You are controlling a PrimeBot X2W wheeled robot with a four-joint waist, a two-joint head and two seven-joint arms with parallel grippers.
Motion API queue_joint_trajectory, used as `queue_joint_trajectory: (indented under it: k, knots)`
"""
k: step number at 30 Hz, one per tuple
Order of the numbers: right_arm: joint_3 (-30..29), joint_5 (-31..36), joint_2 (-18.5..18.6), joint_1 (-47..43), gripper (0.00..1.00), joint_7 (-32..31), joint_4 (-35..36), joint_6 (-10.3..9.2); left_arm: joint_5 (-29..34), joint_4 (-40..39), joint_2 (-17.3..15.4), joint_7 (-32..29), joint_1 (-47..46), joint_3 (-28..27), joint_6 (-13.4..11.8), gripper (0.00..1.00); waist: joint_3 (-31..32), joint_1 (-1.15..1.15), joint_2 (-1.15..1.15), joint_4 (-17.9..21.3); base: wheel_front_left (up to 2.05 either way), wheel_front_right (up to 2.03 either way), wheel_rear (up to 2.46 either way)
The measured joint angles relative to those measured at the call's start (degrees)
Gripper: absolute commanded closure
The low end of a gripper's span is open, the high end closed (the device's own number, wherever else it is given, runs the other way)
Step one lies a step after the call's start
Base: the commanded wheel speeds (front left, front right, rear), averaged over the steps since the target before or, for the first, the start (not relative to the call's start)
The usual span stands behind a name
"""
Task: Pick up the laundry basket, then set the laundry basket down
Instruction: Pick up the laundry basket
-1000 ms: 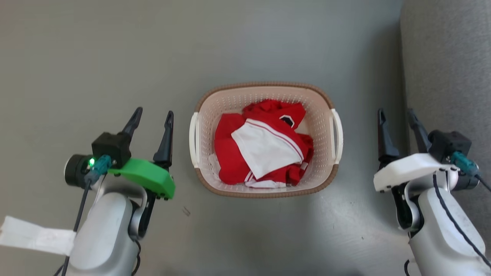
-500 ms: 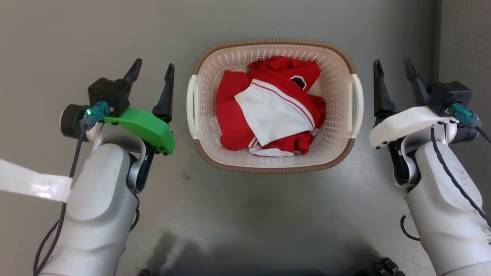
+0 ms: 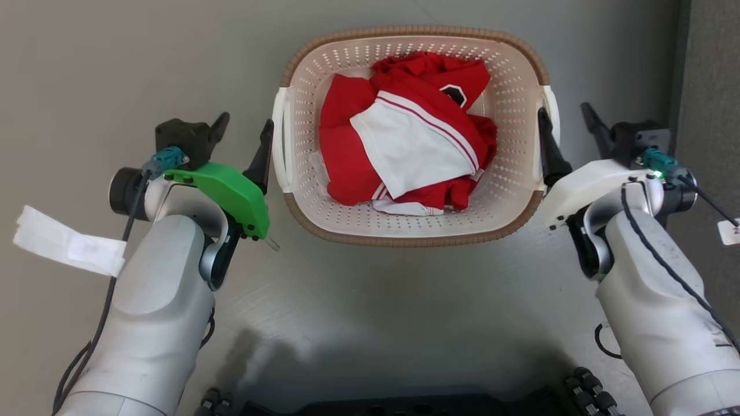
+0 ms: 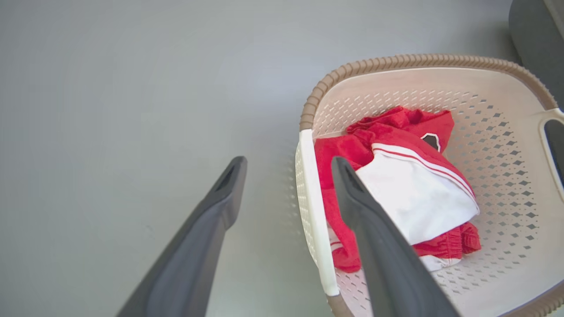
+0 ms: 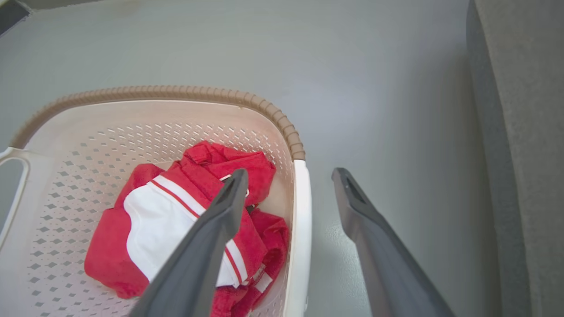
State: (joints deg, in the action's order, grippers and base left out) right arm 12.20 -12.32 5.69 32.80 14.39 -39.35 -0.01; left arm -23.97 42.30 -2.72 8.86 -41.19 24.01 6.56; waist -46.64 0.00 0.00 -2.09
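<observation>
The laundry basket [image 3: 413, 240] stands on the grey floor, cream with perforated walls and a brown rim, holding red and white clothes [image 3: 404, 138]. My left gripper [image 3: 245, 124] is open right beside the white left handle [image 3: 279, 144]. In the left wrist view that handle [image 4: 315, 211] lies between the left gripper's [image 4: 288, 163] spread fingers. My right gripper [image 3: 563, 112] is open astride the white right handle [image 3: 552, 115], its inner finger over the basket's inside. The right wrist view shows this handle [image 5: 299, 220] between the right gripper's [image 5: 289, 174] fingers. Contact cannot be told.
A grey upholstered piece [image 3: 711, 58] rises close to the right of the right arm, also seen in the right wrist view [image 5: 520, 132]. A white tag [image 3: 69, 245] hangs from the left arm. The robot's dark base [image 3: 404, 404] lies along the bottom edge.
The head camera has dropped and the basket now sits larger and higher in view. Both grippers have come down to the basket's handles, staying open.
</observation>
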Motion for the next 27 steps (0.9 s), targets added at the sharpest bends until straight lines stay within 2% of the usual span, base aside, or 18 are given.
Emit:
queue_joint_trajectory:
  k: [13, 22, 26, 27]
  knots:
    - [2.0, 0.1, -1.5, 4.5, 0.0, -0.1, -6.9, 1.01, -1.3, 6.7, 0.3, -0.1, -4.0, 2.6, 0.5, 0.0, -3.7, 0.0, 0.0, 1.9, 0.0, 0.0, 0.0]
    - [3.1, -0.9, -1.9, 7.7, 0.0, -0.1, -9.6, 1.27, -3.7, 10.4, 0.5, -2.4, -7.0, 5.6, 0.5, 0.0, -5.9, 0.0, 0.0, 3.4, 0.0, 0.0, 0.0]
    - [3.8, -1.0, -2.0, 9.1, 0.0, -0.1, -10.7, 2.02, -5.6, 11.5, 0.6, -4.1, -8.4, 6.2, 0.5, 0.0, -6.8, 0.0, 0.0, 3.8, 0.0, 0.0, 0.0]
    - [4.0, -1.1, -2.0, 9.4, 0.11, -0.1, -11.1, 2.02, -6.5, 12.0, 0.7, -4.6, -8.7, 6.2, 0.5, 0.0, -7.0, 0.0, 0.0, 3.8, 0.0, 0.0, 0.0]
